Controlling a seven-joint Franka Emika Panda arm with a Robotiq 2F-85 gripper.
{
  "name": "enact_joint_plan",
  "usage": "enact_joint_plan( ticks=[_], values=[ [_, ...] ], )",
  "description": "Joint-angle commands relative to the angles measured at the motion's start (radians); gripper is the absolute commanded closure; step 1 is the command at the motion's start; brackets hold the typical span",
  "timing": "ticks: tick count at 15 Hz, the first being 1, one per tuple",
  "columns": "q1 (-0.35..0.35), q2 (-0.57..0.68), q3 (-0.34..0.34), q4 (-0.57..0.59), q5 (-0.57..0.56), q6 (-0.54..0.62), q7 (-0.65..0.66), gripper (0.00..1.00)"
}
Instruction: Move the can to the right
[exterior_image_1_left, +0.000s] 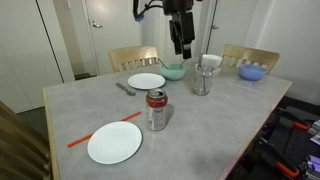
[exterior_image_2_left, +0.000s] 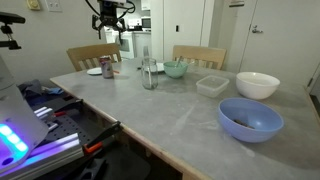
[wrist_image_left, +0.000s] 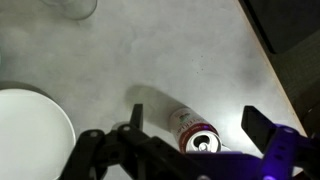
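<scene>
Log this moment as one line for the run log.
phase: pre-grasp | gripper: open, empty, raised above table | can: upright on table, near white plate, ungrasped

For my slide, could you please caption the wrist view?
Open gripper hovers above the upright red can, white plate nearby.

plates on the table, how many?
2. Near plate sits closest to the camera, in front of the can. Far plate lies behind the can, by the teal bowl. None looks hidden.
</scene>
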Motion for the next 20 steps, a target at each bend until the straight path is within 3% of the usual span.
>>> enact_joint_plan(
  ticks=[1, 3, 6, 11, 20],
  values=[
    [0.003, 0.016, 0.020, -0.071, 0.038, 0.202, -0.002, 0.00],
    [-0.001, 0.035, 0.031, -0.097, 0.073, 0.317, -0.033, 0.00],
    [-0.003, 0.075, 0.049, -0.096, 0.111, 0.385, -0.093, 0.00],
    [-0.007, 0.172, 0.094, -0.033, 0.159, 0.320, -0.287, 0.00],
    [-0.005, 0.311, 0.093, 0.132, 0.088, 0.220, -0.381, 0.00]
  ],
)
